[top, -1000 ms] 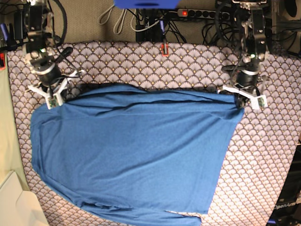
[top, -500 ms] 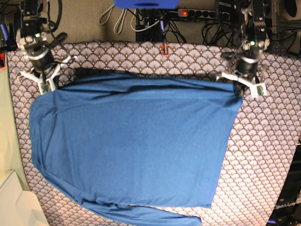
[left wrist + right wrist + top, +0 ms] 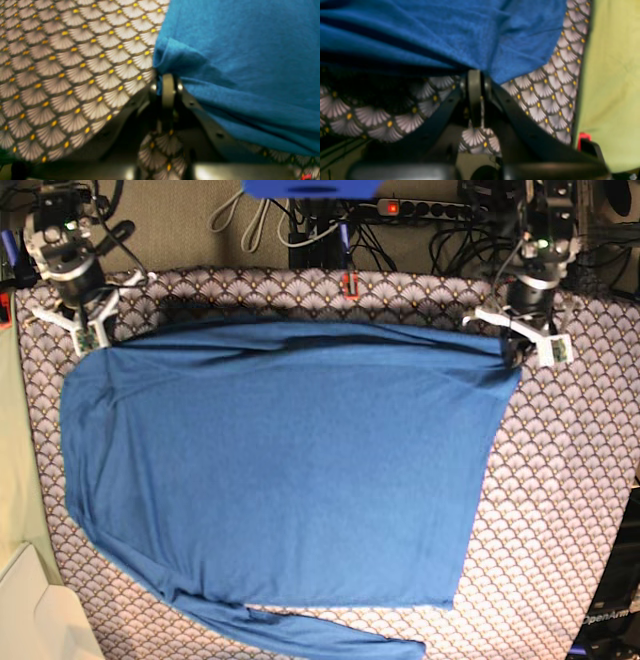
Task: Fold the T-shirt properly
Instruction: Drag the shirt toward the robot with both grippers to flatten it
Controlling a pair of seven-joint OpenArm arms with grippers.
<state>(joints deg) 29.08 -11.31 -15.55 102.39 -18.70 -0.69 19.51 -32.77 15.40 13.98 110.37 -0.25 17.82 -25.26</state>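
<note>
Left fingers (image 3: 168,86) pinch the shirt (image 3: 280,480) corner. Right fingers (image 3: 475,87) clamp its other top corner. Shirt's top edge hangs raised over the bench (image 3: 560,510), its lower part resting on it.

Scallop-patterned tablecloth (image 3: 560,510), tangled cables (image 3: 300,225) and power strip (image 3: 420,208) behind, pale green surface (image 3: 612,75) alongside

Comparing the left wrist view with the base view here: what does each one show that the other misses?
Left wrist only: the left gripper seen close, its jaws shut on a bunched corner of the T-shirt.

Base only: the whole T-shirt spread out, its top edge raised, the right gripper pinching the opposite corner, and a power strip beyond the table.

Both: blue shirt over the scallop-patterned cloth.
</note>
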